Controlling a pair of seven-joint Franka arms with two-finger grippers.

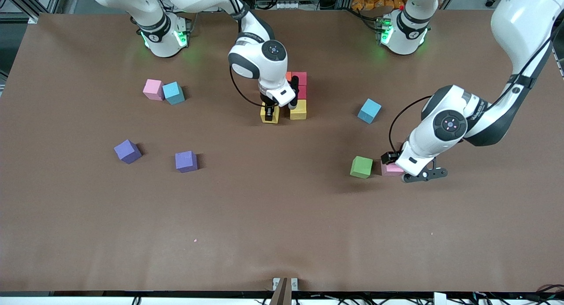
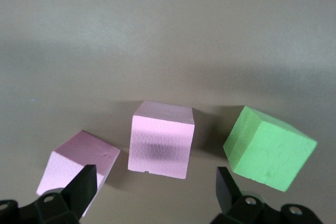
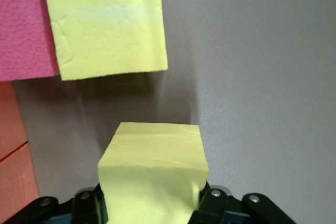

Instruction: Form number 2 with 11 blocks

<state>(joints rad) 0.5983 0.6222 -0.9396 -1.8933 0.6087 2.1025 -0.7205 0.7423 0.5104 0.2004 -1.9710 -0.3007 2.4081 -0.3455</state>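
The number 2 stands partly built mid-table: two orange blocks (image 1: 288, 76), two red blocks (image 1: 300, 78) (image 1: 302, 91) and a yellow block (image 1: 298, 110). My right gripper (image 1: 269, 111) is shut on a second yellow block (image 3: 152, 163), low beside the placed yellow one (image 3: 107, 22), toward the right arm's end, with a gap between them. My left gripper (image 1: 398, 165) hangs open over a pink block (image 2: 161, 140); neither fingertip (image 2: 84, 184) touches it. Another pink block (image 2: 79, 162) and the green block (image 1: 361, 167) flank it.
Toward the right arm's end lie a pink block (image 1: 153, 89) touching a light-blue cube (image 1: 173, 93), and two purple blocks (image 1: 128, 151) (image 1: 186, 161) nearer the camera. A second light-blue cube (image 1: 369, 110) sits between the number and the green block.
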